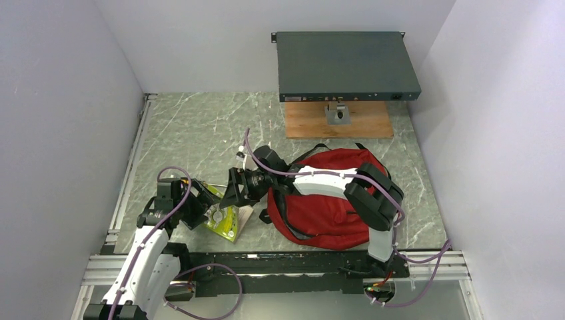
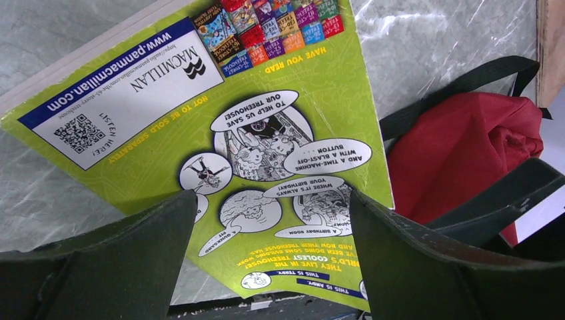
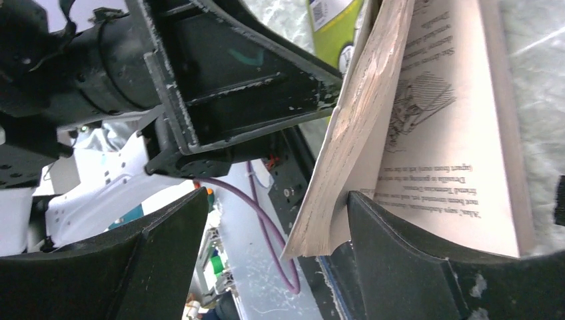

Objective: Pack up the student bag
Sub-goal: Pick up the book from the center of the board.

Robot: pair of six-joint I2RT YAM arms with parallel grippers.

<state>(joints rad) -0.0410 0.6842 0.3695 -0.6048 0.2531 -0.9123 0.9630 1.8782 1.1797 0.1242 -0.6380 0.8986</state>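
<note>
Step in hand: picking up the book (image 2: 166, 120) for loading into the student bag (image 1: 320, 217).

1. The student bag lies on the table (image 1: 200, 127) at near right, under the right arm. Whether its zipper is open cannot be told.
2. The book stands tilted just left of the bag, green cover toward the left gripper (image 2: 272, 197), pages fanned.
3. Left gripper: fingers wide, holding nothing.
4. Right gripper (image 3: 278, 195): fingers wide, with the page block against one finger and no grip on it.

Next move, as judged: one gripper closes on the book, then carries it right to the bag mouth.

Count: one book, one bag, one wooden board (image 1: 313, 123), one dark metal case (image 1: 343, 63).
</note>
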